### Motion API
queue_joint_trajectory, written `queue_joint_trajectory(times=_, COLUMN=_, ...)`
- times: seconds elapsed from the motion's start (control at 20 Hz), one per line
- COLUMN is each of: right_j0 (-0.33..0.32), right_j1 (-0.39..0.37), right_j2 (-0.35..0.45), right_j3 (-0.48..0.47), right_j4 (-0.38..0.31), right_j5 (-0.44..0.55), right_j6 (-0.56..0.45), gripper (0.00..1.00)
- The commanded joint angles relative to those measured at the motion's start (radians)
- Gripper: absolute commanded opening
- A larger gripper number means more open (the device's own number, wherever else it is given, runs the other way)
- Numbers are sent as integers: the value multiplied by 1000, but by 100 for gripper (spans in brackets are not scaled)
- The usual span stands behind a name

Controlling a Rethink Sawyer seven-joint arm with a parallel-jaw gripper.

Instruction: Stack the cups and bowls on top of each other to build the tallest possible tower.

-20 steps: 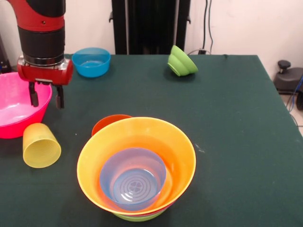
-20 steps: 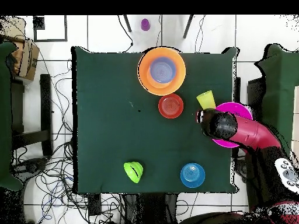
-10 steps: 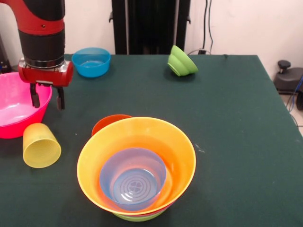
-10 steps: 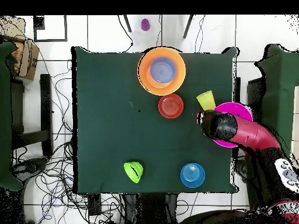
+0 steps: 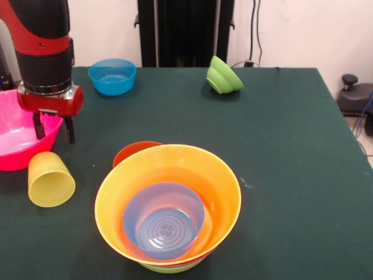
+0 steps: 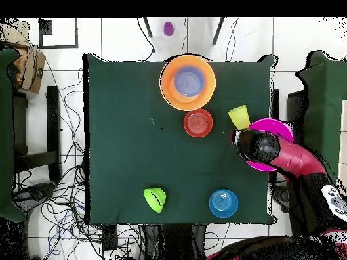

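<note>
Shifted left and lower since earlier: end effector (image 5: 52,126), fingers spread and empty, straddling pink bowl (image 5: 17,139) rim; cup (image 5: 50,179) tipped over just below it, mouth toward lower frame.

No text, label, brand, number or sign could be read in either view; the blue-purple bowl showed only rings and an emblem on its bottom, and the arm a white panel with dark markings
</note>
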Motion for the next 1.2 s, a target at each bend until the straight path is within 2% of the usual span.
queue_joint_trajectory(times=0.05, right_j0=3, right_j1=81, right_j2=56, right_j3=-85, right_j4=35, right_j5=-74, right_j6=128, gripper=100)
queue_joint_trajectory(times=0.7, right_j0=13, right_j1=89, right_j2=42, right_j3=-98, right_j4=23, right_j5=-73, right_j6=104, gripper=100)
queue_joint_trajectory(times=0.75, right_j0=13, right_j1=89, right_j2=45, right_j3=-99, right_j4=19, right_j5=-70, right_j6=95, gripper=0)
queue_joint_trajectory(times=1.2, right_j0=45, right_j1=91, right_j2=16, right_j3=-126, right_j4=33, right_j5=-31, right_j6=119, gripper=0)
